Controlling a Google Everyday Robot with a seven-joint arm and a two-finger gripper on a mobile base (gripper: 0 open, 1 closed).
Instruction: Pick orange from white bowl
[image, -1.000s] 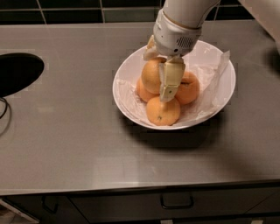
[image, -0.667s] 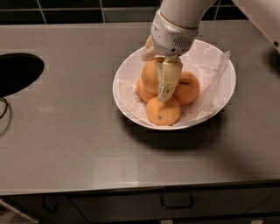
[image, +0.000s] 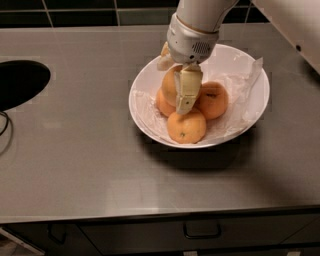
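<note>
Lowered open jaws at orange (image: 169, 84) in bowl (image: 142, 90)

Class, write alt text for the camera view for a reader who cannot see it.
A robot arm's gripper is down inside a wide glossy white bowl, at the largest, pale yellowish orange among three smaller deeper-orange fruits. The bowl, lined with a crinkled translucent sheet, sits on a grey metal counter.

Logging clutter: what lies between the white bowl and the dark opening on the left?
Only bare grey countertop, seen in the camera view. The pincer is inside the white bowl, at the orange.
</note>
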